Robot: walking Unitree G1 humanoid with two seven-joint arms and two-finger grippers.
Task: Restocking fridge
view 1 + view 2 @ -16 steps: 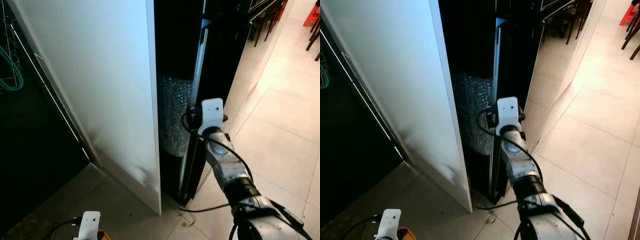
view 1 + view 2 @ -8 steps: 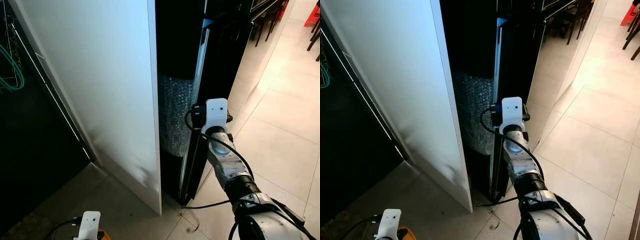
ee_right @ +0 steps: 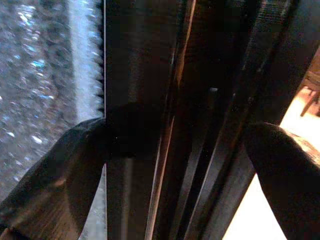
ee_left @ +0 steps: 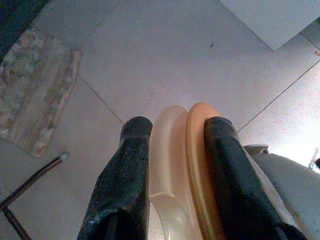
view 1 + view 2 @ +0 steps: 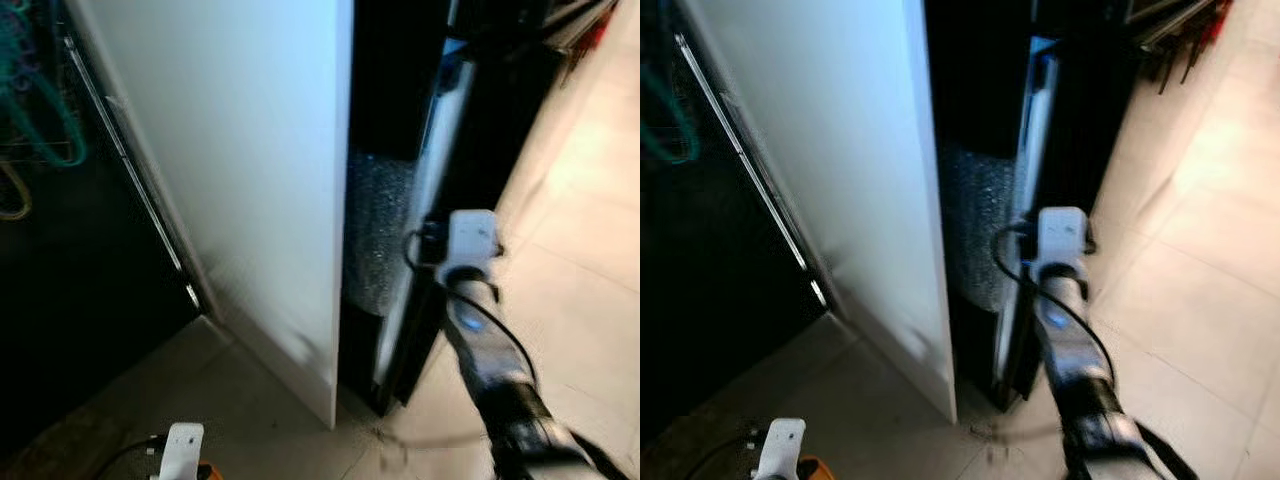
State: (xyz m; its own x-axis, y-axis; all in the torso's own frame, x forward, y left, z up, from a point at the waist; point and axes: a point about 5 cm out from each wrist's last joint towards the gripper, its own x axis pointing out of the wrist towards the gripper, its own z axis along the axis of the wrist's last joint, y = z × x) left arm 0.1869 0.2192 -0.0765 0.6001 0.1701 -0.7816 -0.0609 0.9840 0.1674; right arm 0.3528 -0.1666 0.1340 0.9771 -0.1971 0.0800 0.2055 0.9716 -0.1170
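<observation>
The whole view has swung and blurred, so the robot is turning. The right tool (image 3: 175,165) straddles the dark fridge door (image 5: 440,200) edge, fingers spread. The left tool (image 4: 172,165), low over the floor, clamps a translucent plastic container with an orange lid.

We can read no text, label, brand, number or sign in these views — the head views are blurred and nothing on the white panel (image 5: 240,150), the dark fridge door (image 5: 1025,200) or the floor tiles (image 4: 165,55) carries lettering that we can make out.
</observation>
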